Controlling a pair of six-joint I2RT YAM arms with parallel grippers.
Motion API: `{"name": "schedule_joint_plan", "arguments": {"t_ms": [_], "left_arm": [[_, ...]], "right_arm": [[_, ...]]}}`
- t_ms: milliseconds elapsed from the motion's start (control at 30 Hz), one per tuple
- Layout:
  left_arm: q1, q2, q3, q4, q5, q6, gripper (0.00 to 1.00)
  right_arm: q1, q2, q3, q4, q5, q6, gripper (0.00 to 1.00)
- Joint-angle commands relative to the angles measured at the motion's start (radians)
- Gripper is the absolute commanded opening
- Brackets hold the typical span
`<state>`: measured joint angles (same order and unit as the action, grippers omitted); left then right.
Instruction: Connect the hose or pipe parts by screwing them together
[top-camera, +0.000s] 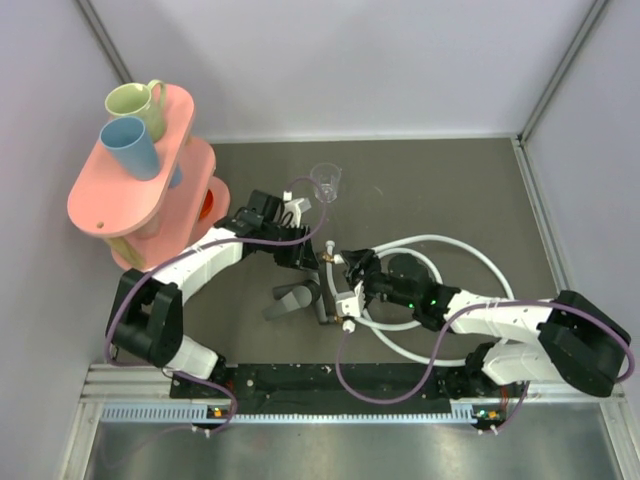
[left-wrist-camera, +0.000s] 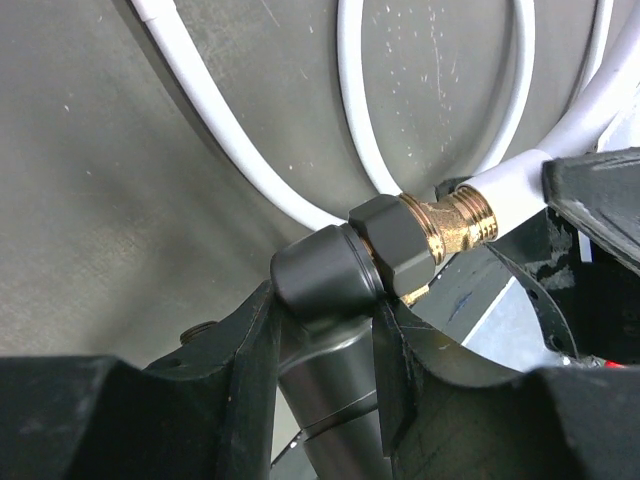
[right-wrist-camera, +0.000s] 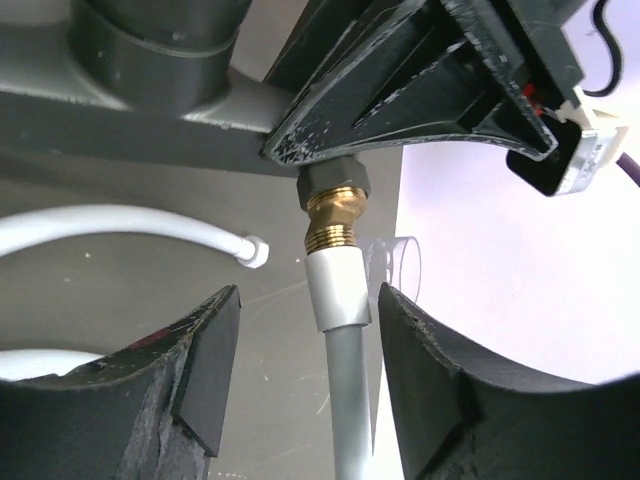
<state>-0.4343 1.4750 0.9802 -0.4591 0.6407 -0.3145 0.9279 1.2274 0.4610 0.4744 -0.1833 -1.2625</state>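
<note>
**Top view.** We take the black T-shaped fitting (top-camera: 292, 299) as our landmark. It sits at mid-table. The left gripper (top-camera: 308, 258) comes onto it from the far left and the right gripper (top-camera: 352, 275) stands just to its right. The white hose (top-camera: 470, 252) lies in loops to the right of the fitting. A clear cup (top-camera: 326, 182) stands beyond it, well apart.

**Left wrist view.** The left gripper's fingers (left-wrist-camera: 250, 350) are clamped on the fitting's dark body. On the fitting's upper right, the brass connector (left-wrist-camera: 450, 225) on the hose end meets the fitting's black nut. A little brass thread shows between nut and hose sleeve.

**Right wrist view.** The right gripper's fingers (right-wrist-camera: 205, 365) stand spread on either side of the white hose sleeve, just below the connector, with a gap at each side. They hold nothing.

**Progress.** We judge the joint started and perhaps largely threaded. We cannot tell whether it is tight, so further turns of the connector may be left. The hose's other end lies loose, just beyond the joint.
</note>
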Motion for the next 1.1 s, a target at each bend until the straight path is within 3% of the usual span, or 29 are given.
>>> {"name": "schedule_joint_plan", "arguments": {"t_ms": [0,233,333,367,433,533,567,667,800,967,1067], "left_arm": [[-0.001,-0.009,0.077,0.005,0.158,-0.006,0.0],[-0.001,0.015,0.098,-0.013,0.198,0.008,0.0],[-0.001,0.016,0.094,0.0,0.23,-0.008,0.0],[-0.001,0.016,0.095,0.0,0.232,-0.008,0.0],[-0.001,0.008,0.094,0.0,0.217,-0.003,0.0],[-0.001,-0.011,0.086,0.023,0.211,0.006,0.0],[-0.001,-0.027,0.072,0.102,0.233,-0.003,0.0],[-0.003,-0.108,-0.012,0.264,0.235,-0.061,0.0],[-0.006,-0.159,-0.043,0.303,0.156,-0.006,0.0],[-0.023,-0.202,-0.124,0.361,0.047,0.058,0.0],[-0.027,-0.229,-0.169,0.413,0.007,0.069,0.0]], "right_arm": [[0.014,0.046,0.067,0.024,0.048,-0.12,0.53],[0.015,0.101,0.074,0.039,0.018,-0.143,0.47],[0.015,0.129,0.09,0.033,0.015,-0.135,0.28],[0.015,0.133,0.094,0.033,0.015,-0.13,0.12],[0.015,0.139,0.106,0.029,0.013,-0.104,0.0],[0.015,0.136,0.143,-0.031,-0.005,0.006,0.0],[0.014,0.138,0.197,-0.124,-0.022,0.055,0.0],[-0.006,0.167,0.385,-0.399,-0.126,0.285,0.0],[-0.079,0.282,0.592,-0.553,-0.241,0.645,0.0],[-0.164,0.376,0.771,-0.62,-0.522,0.892,0.0],[-0.207,0.451,0.841,-0.648,-0.605,1.024,0.0]]}}
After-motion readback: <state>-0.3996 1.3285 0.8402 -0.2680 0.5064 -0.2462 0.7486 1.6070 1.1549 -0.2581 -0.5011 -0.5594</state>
